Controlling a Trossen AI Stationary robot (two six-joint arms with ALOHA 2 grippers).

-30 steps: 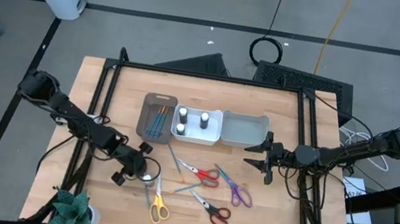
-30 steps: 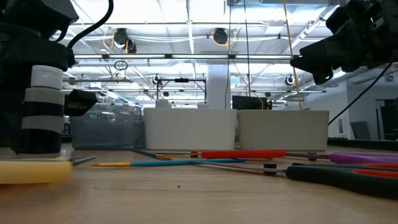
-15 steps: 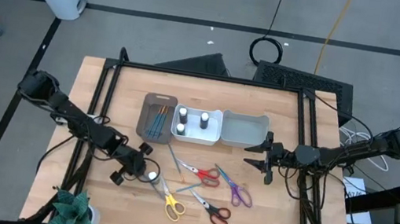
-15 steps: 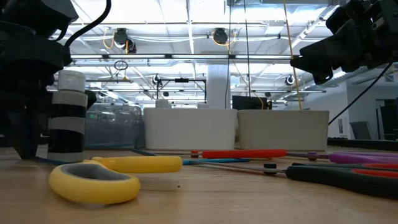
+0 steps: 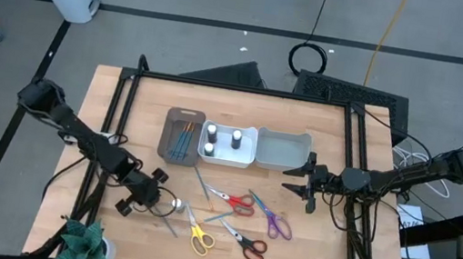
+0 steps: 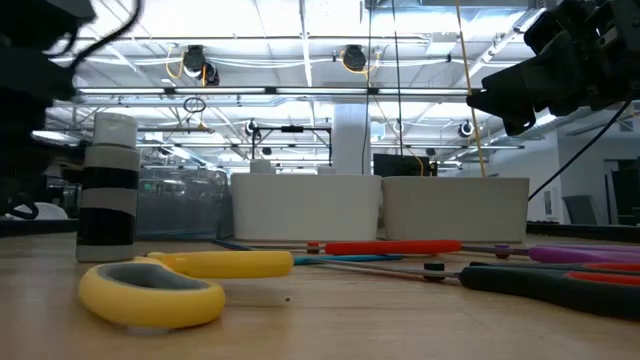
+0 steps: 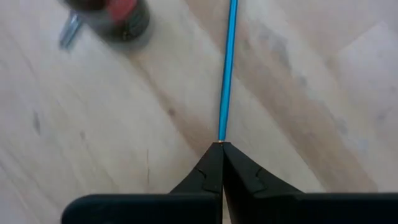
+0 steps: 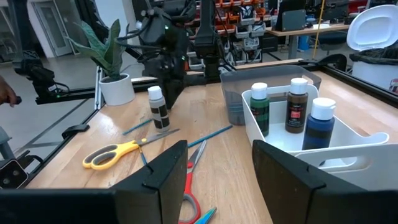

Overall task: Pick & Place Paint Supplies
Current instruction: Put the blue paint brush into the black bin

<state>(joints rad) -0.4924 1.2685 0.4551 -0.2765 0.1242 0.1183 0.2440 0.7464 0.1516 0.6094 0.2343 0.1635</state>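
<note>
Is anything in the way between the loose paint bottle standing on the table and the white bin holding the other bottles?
Only a thin brush lying flat between the bottle and the white bin; nothing upright stands there.

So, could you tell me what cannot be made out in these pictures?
- Loose bottle: blurred, cut by the edge, left wrist view.
- Blue brush: whether the left gripper's shut jaws pinch its tip; it ends right at them.
- Brushes in the brown bin: too small to count, high view.
- White bin: contents hidden by its wall in the low view.
</note>
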